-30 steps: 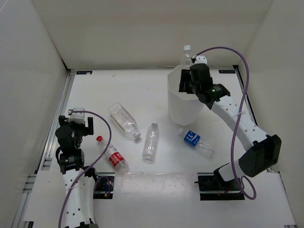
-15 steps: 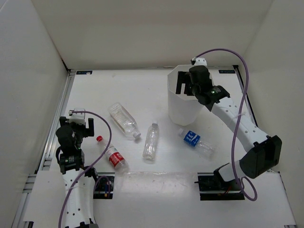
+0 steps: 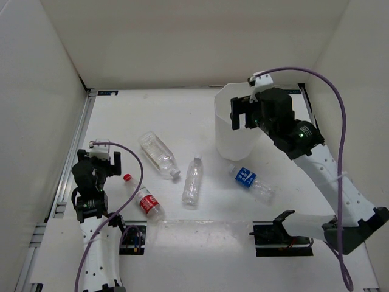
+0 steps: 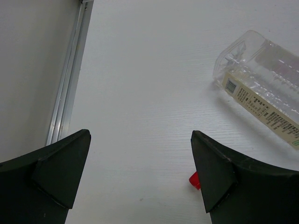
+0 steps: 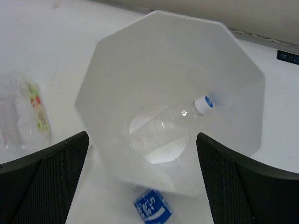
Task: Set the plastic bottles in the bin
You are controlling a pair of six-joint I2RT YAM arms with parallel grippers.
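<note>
The white bin (image 3: 232, 139) stands at the back right. My right gripper (image 3: 245, 114) hovers open above its mouth, nothing between its fingers. In the right wrist view a clear bottle with a white cap (image 5: 164, 129) lies at the bottom of the bin (image 5: 115, 38). Other plastic bottles lie on the table: a clear labelled one (image 3: 157, 154), a plain clear one (image 3: 193, 180), a red-labelled one with a red cap (image 3: 144, 199) and a blue-labelled one (image 3: 250, 180). My left gripper (image 3: 102, 158) is open at the left edge, its right finger beside the red cap (image 4: 193, 180).
White walls enclose the table on three sides. An aluminium rail (image 4: 70, 79) runs along the left edge next to my left gripper. The blue-labelled bottle (image 5: 152, 210) lies just in front of the bin's base.
My right gripper opened over the bin and the bottle it held dropped inside. The right arm then rose and drew back slightly. The left arm stayed put.
</note>
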